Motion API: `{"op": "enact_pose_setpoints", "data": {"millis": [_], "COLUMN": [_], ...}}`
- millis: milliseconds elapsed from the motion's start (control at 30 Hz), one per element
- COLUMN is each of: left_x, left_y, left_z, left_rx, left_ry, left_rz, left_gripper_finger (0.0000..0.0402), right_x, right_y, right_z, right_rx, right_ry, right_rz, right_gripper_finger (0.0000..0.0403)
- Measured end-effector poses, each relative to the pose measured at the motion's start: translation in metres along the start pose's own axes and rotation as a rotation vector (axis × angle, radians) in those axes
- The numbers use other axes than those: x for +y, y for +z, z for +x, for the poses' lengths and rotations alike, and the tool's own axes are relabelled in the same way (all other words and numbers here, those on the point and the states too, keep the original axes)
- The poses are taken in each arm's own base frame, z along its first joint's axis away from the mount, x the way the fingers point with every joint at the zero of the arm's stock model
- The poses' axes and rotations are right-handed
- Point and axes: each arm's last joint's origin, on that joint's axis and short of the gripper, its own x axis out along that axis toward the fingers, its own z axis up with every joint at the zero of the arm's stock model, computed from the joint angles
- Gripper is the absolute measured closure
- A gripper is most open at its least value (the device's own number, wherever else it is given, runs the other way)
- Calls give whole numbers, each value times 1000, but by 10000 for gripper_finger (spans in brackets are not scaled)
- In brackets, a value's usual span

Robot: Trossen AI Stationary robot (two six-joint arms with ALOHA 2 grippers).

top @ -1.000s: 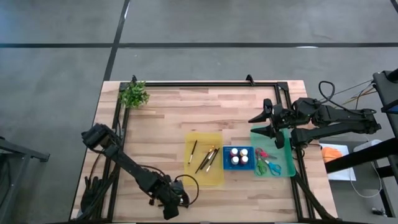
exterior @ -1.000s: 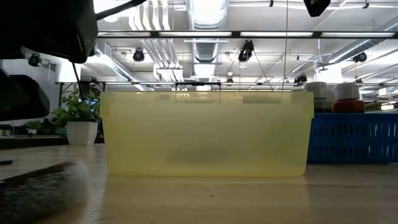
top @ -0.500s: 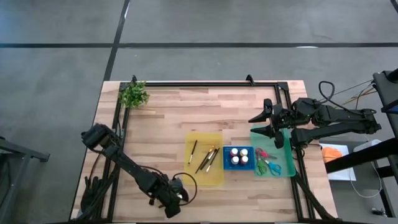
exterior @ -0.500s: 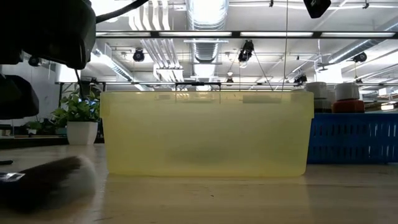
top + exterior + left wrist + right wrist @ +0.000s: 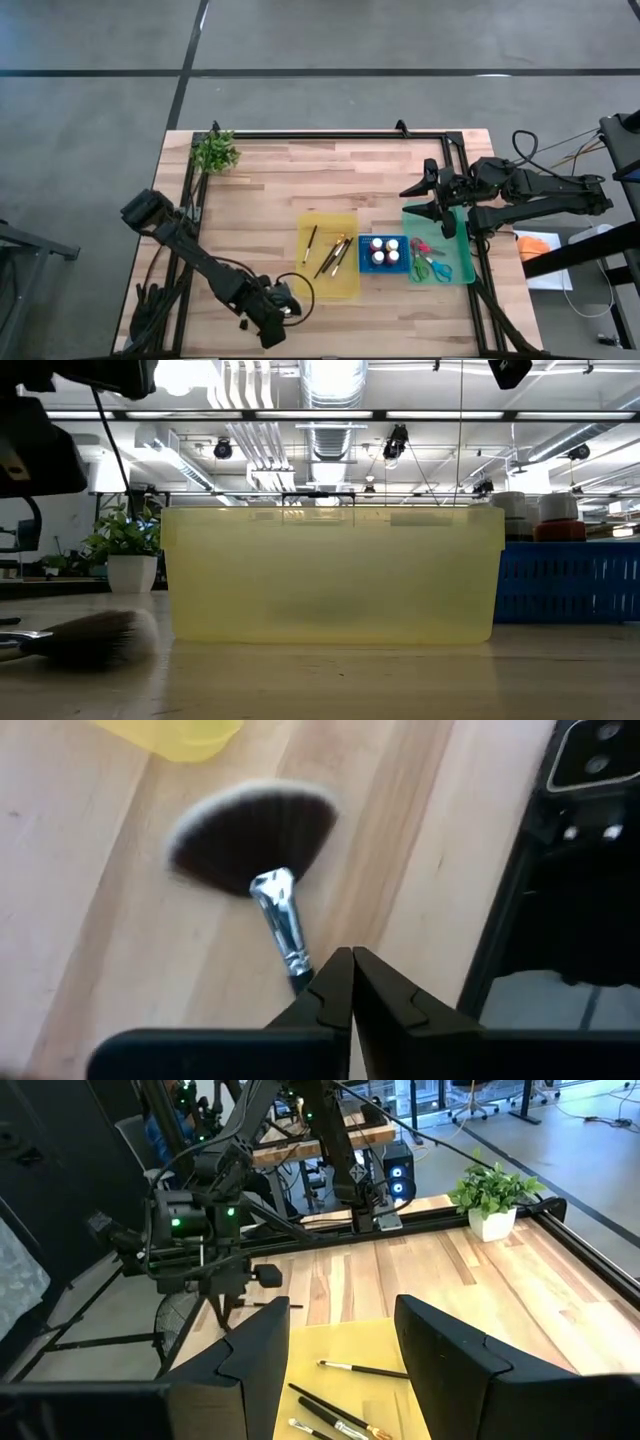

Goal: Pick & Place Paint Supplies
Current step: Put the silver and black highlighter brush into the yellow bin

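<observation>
While the wooden table (image 5: 260, 190) held the three trays in a row, the work sat at its near edge. The yellow tray (image 5: 331, 285) had thin paintbrushes (image 5: 335, 255) lying in it, the blue tray (image 5: 366, 262) just beside it held the small paint bottles (image 5: 385, 251), and the green tray (image 5: 462, 270) held the scissors (image 5: 431, 262). A leafy plant (image 5: 215, 152) stood at the far left corner, well apart from all of it.

The left gripper (image 5: 345, 982) was low near the front of the table, left of the yellow tray, with jaws pressed together, empty, above the thin handle end of the black fan brush (image 5: 255, 838) (metal ferrule pointing toward the fingertips, bristles fanned toward the tray corner). In the low view the brush head looked to sit at table level beside the tray wall, so lift-off was not clear.

The right gripper (image 5: 330, 1342) hung by the green tray, jaws spread, holding nothing; that arm waited.

Step in hand, as I judged it: pickup of the fan brush, grip not yet made. Next move likely called for a grip on the handle, a clean lift, a short carry to the right and clearance over the yellow tray's rim before release among the other brushes; the thin handle could slip or pivot in the pinch.

No brand, label or readable writing showed anywhere.
</observation>
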Motion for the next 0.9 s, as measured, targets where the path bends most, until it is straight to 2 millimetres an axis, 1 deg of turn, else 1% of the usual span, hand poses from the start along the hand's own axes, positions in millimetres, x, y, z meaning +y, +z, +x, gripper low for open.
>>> {"op": "enact_pose_setpoints", "data": {"millis": [67,267,400,567,633,767,833,900], "left_x": [0,0,0,5,8,11,13,14], "left_y": [0,-3,-4,-7,-8,-11,-12,-12], "left_z": [1,6,15,28,34,40,40,40], "left_rx": [-3,-3,4,30,39,68,68,71], "left_ry": [-4,13,32,85,111,159,175,189], "left_rz": [-10,-25,-50,-117,-166,-283,-322,-341], "left_gripper_finger": [373,302,277,273,273,274,282,300], "right_x": [0,0,0,0,0,0,0,0], "right_y": [0,0,-1,-1,-1,-1,-1,-2], "right_z": [0,0,0,0,0,0,0,0], "right_rx": [0,1,7,8,8,13,13,15], "right_ry": [0,0,0,-1,-1,-1,-2,-3], "right_rz": [2,15,18,16,15,13,12,12], "right_gripper_finger": [222,222,222,222,222,222,222,222]}}
